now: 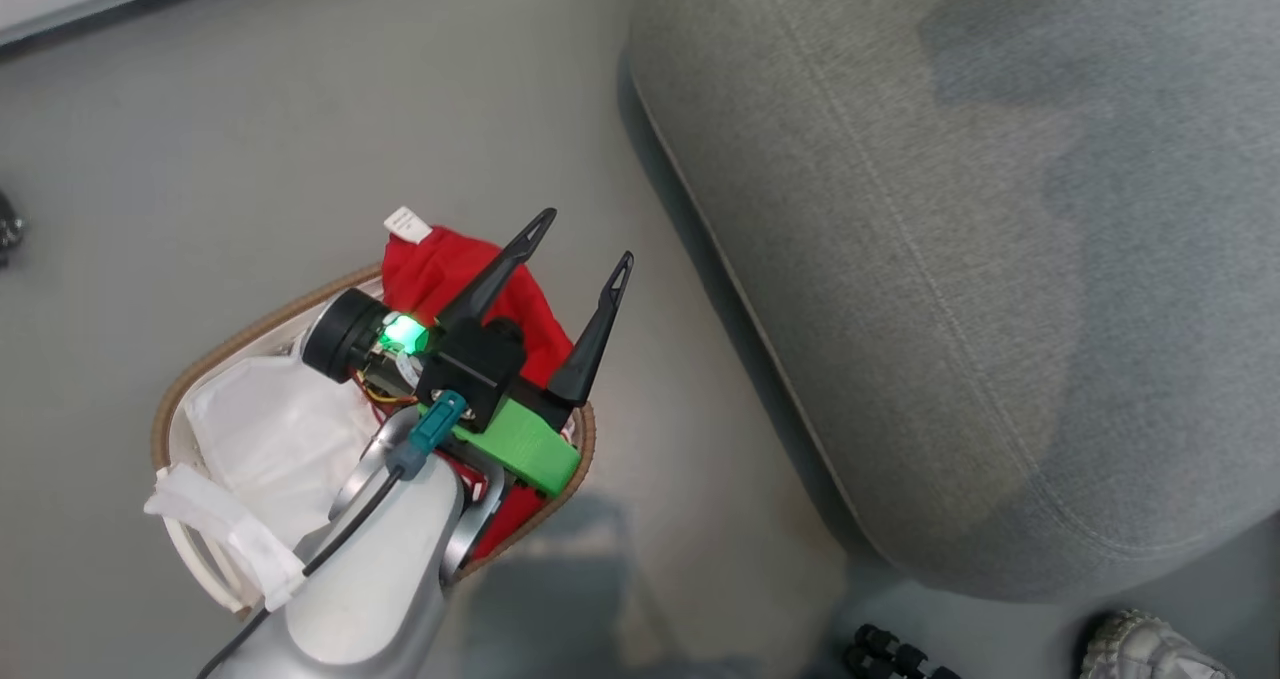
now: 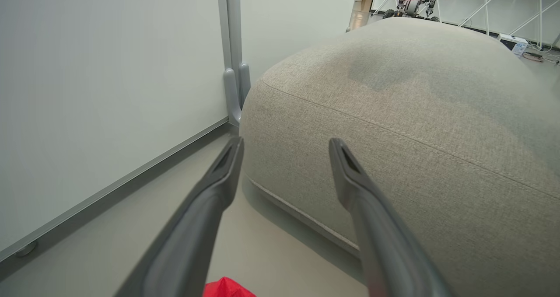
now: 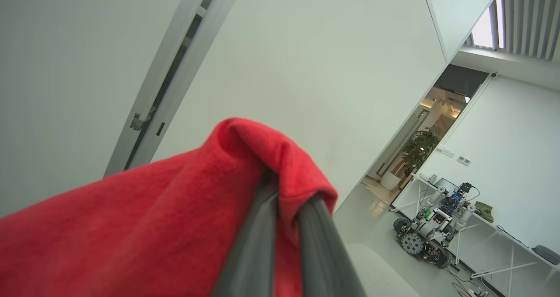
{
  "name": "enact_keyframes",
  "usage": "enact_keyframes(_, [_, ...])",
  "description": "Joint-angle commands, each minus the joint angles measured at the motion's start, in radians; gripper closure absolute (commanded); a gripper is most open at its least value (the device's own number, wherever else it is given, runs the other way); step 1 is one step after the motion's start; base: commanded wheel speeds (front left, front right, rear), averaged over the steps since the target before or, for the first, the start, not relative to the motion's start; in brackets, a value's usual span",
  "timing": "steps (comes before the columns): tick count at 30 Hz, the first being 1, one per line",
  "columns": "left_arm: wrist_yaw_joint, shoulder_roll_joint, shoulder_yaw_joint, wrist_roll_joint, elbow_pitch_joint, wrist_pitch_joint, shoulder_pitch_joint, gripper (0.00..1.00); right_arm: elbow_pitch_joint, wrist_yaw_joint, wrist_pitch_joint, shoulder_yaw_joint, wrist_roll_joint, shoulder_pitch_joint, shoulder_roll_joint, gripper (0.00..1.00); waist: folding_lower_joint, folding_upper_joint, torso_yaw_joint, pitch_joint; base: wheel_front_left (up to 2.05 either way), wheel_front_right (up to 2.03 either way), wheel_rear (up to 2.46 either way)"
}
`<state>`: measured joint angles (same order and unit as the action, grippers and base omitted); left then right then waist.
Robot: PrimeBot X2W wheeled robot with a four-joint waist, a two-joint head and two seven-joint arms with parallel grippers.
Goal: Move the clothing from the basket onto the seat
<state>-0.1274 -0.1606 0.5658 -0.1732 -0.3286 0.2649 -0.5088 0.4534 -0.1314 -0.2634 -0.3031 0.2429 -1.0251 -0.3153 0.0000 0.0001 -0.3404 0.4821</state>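
- one red garment (image 1: 440,269) lies in the basket (image 1: 170,409); the left hand (image 1: 585,236) hovers above the basket, fingers wide, empty.
- a second red garment (image 3: 131,227) hangs pinched in the right hand (image 3: 291,192), well away from the basket.
- i judge neither is on the seat (image 1: 950,259) beside the basket yet.
- count: two garments, one basket, one seat.

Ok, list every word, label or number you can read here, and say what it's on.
Nothing here is legible.
White tag on the red garment in the basket: print too small to read.
Held red garment in the right gripper: no lettering on the part showing.
Small wall plates, right wrist view: too small to read.
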Motion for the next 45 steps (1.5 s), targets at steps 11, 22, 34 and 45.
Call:
enact_keyframes(11, [-0.004, -0.003, -0.004, -0.027, 0.004, -0.001, -0.063, 0.00, 0.129, 0.001, -0.002, -0.366, 0.191, 0.111, 0.143, 0.40, 0.0000, -0.0001, 0.165, 0.167, 0.00, 0.00, 0.00])
enact_keyframes(22, [-0.002, 0.018, -0.080, -0.025, -0.058, -0.001, 0.043, 0.00, 0.063, 0.001, -0.003, -0.344, 0.134, 0.434, 0.215, 0.00, 0.0000, -0.0001, 0.138, 0.004, 0.00, 0.00, 0.00])
enact_keyframes(34, [0.021, 0.070, -0.227, -0.017, -0.110, -0.001, 0.214, 0.00, -0.050, 0.001, -0.003, -0.114, -0.080, 0.629, 0.239, 0.00, 0.0000, -0.0001, 0.232, -0.200, 0.00, 0.00, 0.00])
enact_keyframes(45, [0.049, 0.092, -0.403, -0.008, -0.147, -0.001, 0.308, 0.00, -0.061, 0.001, -0.003, 0.085, -0.182, 0.675, 0.259, 0.00, 0.0000, -0.0001, 0.369, -0.315, 0.00, 0.00, 0.00])
